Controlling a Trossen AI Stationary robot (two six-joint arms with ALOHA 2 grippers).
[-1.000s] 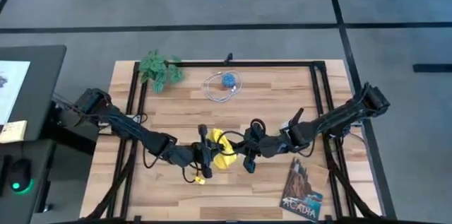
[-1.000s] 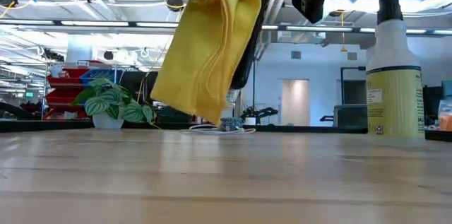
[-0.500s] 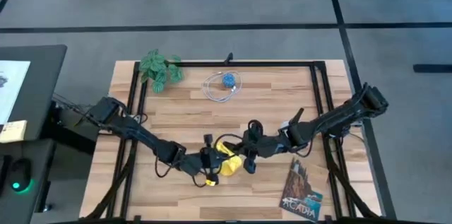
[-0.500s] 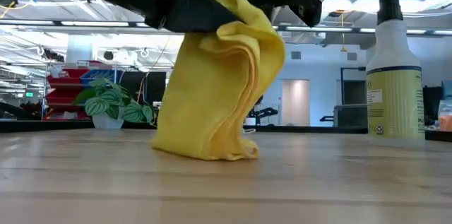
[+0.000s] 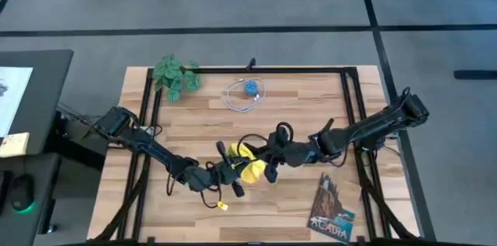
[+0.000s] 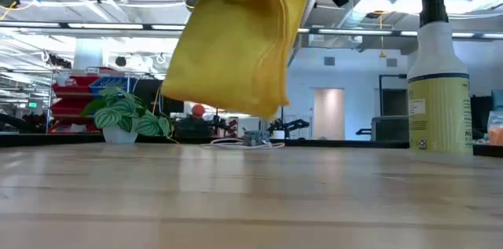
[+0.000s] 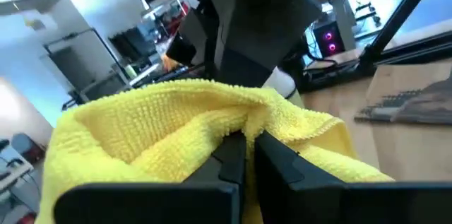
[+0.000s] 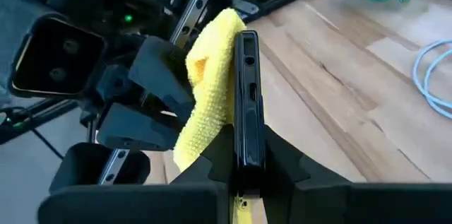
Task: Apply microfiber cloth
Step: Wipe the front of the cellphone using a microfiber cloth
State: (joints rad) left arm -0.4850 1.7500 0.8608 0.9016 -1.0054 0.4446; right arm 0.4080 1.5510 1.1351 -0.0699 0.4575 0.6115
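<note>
A: High view, status?
B: Both arms reach in and meet near the middle of the wooden surface (image 5: 194, 133), toward its near edge. The microfiber cloth (image 5: 247, 164) sits bunched between the left claw (image 5: 230, 173) and the right claw (image 5: 268, 162). Open wood lies around them. A potted plant (image 5: 175, 77) and a coiled cable (image 5: 245, 94) are well apart at the far side; a booklet (image 5: 331, 209) lies at the near right corner.

A: Low view?
B: The cloth (image 6: 236, 41) hangs clear above the surface (image 6: 251, 194), folds drooping. A spray bottle (image 6: 438, 76) stands at the right, apart from it.

A: Left wrist view?
B: The left claw (image 7: 246, 155) is closed on a fold of the cloth (image 7: 155, 121); its fingers nearly touch.

A: Right wrist view?
B: The right claw (image 8: 247, 155) grips a black smartphone (image 8: 248, 97) edge-on, upright. The cloth (image 8: 208, 90) presses against the phone's side.
</note>
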